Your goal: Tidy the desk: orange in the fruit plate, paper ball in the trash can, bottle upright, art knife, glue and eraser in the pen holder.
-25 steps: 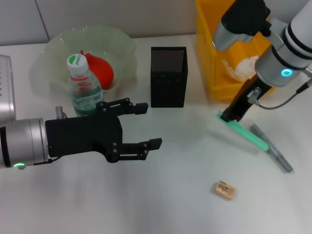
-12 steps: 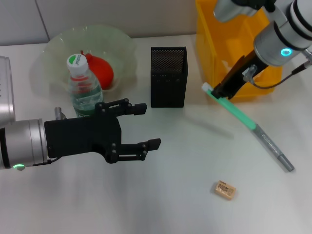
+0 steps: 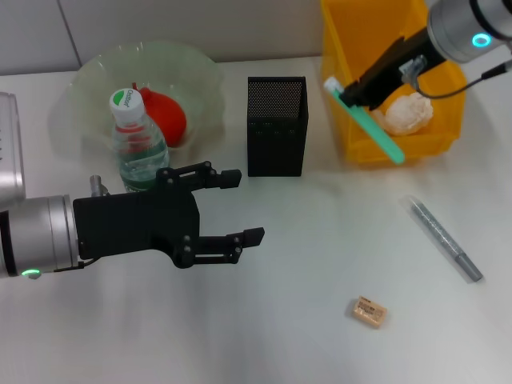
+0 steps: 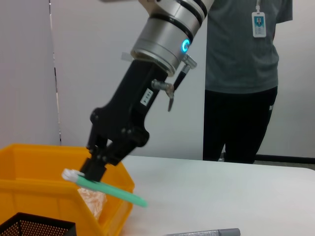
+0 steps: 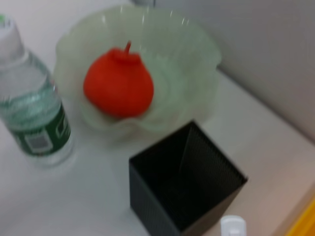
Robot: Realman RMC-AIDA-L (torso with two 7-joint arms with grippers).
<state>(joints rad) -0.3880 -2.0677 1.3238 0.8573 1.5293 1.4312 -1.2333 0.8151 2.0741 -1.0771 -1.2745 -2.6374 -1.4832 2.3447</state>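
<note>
Head view: the right tool (image 3: 358, 90), upper right of the frame, grips a green art knife (image 3: 370, 125) by its white-capped end, the blade body slanting down across the front wall of the yellow trash can (image 3: 352, 96). A paper ball (image 3: 408, 112) lies inside that bin. The black mesh pen holder (image 3: 277, 126) stands at upper centre, just left of the knife. At upper left, the orange (image 3: 164, 116) sits in the pale green fruit plate (image 3: 88, 88), with the bottle (image 3: 136, 144) upright at the plate's front edge. The left tool (image 3: 232, 210) hovers at centre left above the white surface (image 3: 304, 336), fingers spread wide and holding nothing. A grey glue stick (image 3: 444, 238) lies at right and the eraser (image 3: 370, 311) at lower right, well apart.
</note>
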